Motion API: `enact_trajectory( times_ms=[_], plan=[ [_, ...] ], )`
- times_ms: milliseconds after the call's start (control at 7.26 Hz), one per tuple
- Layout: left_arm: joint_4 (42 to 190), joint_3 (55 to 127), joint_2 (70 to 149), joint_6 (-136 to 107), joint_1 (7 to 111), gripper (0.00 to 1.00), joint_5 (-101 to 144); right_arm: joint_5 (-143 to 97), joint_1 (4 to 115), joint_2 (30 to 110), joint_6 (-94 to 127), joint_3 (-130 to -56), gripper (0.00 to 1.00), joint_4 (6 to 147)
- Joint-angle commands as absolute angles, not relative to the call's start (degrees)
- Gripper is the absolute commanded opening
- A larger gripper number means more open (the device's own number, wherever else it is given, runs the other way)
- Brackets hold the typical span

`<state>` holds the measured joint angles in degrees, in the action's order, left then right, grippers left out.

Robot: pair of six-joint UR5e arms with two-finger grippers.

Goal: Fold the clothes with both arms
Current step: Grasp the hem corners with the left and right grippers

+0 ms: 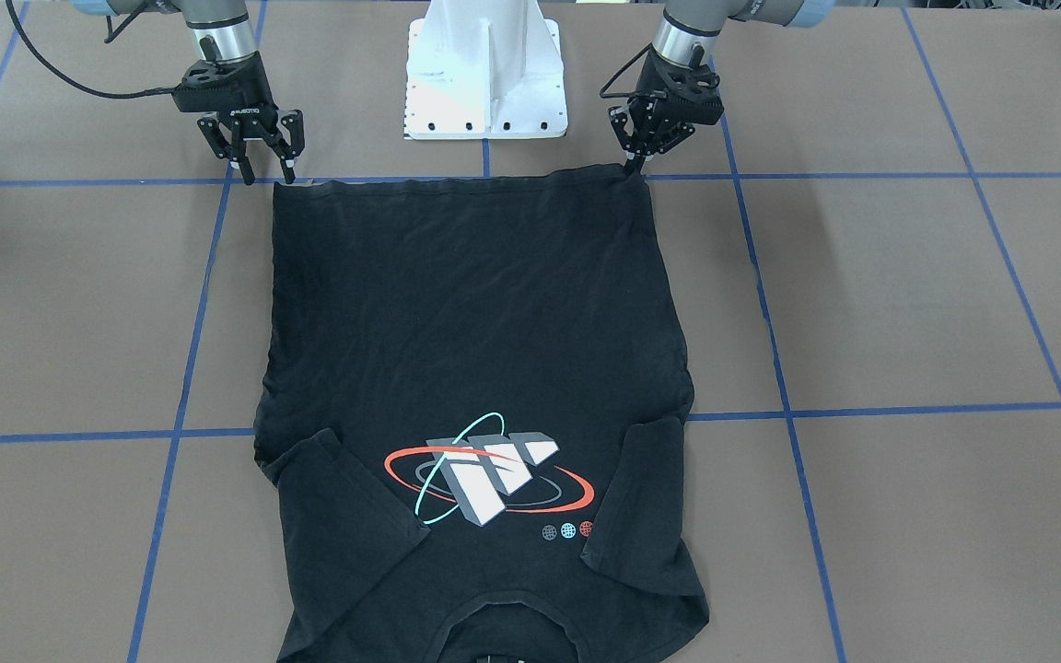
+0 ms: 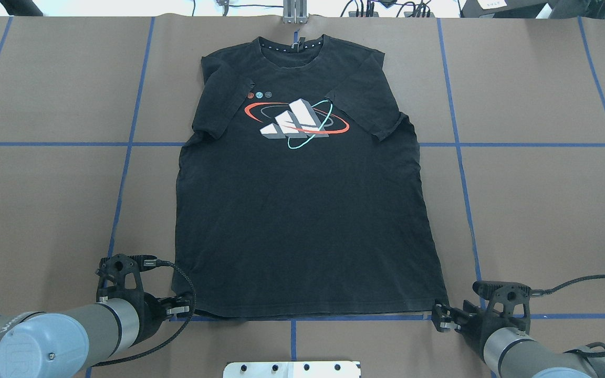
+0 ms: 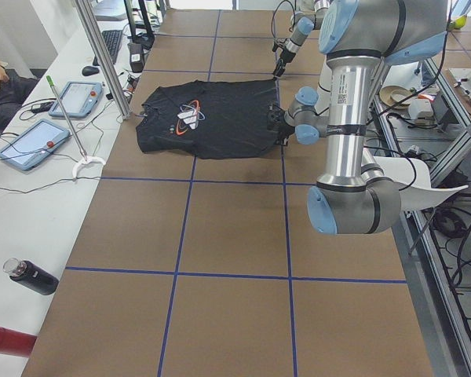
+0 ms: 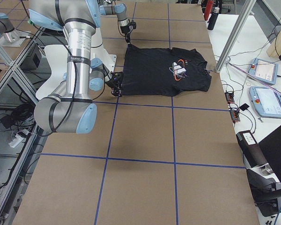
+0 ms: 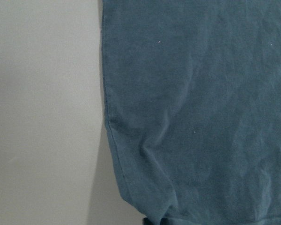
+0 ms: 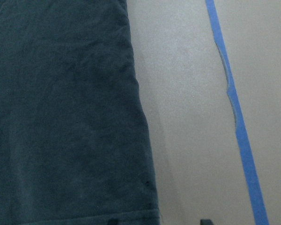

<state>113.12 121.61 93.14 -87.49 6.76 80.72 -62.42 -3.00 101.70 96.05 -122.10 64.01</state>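
T-shirt (image 2: 302, 220) flat, print up, mid-tabletop (image 2: 533, 210) | long axis runs away from robot, collar far, hem (image 2: 302, 314) nearest | three-bar block graphic (image 2: 294, 125), neck print too small to read | left pincer (image 1: 634, 164) pinching one hem corner | right pincer (image 1: 263, 170) spread astride the other

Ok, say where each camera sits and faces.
Front-facing: across the table, facing the pedestal; left claw, right claw.
Overhead: from behind, looking forward; left arm, right arm.
Exterior left: left end; left arm nearest.
Exterior right: right end; right arm nearest.
Left wrist: down on T-shirt hem corner; claw tips.
Right wrist: same, plus blue tape.
All share the T-shirt.
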Motion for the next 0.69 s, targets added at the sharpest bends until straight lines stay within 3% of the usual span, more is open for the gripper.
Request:
enact_trajectory(
  times_ms=[0, 138, 551],
  plan=[
    [113.12, 121.64, 93.08, -87.45, 6.77, 0.00, 80.68, -62.05, -3.16, 100.81, 96.06, -121.20, 0.45, 64.07],
    [113.03, 121.64, 93.08, -87.54, 6.77, 0.00, 80.68, -62.05, -3.08, 100.81, 96.06, -121.29, 0.31, 64.07],
    [113.03, 121.99, 93.08, -87.54, 6.77, 0.00, 80.68, -62.05, -3.16, 100.90, 96.06, -121.20, 0.28, 64.07]
  ],
)
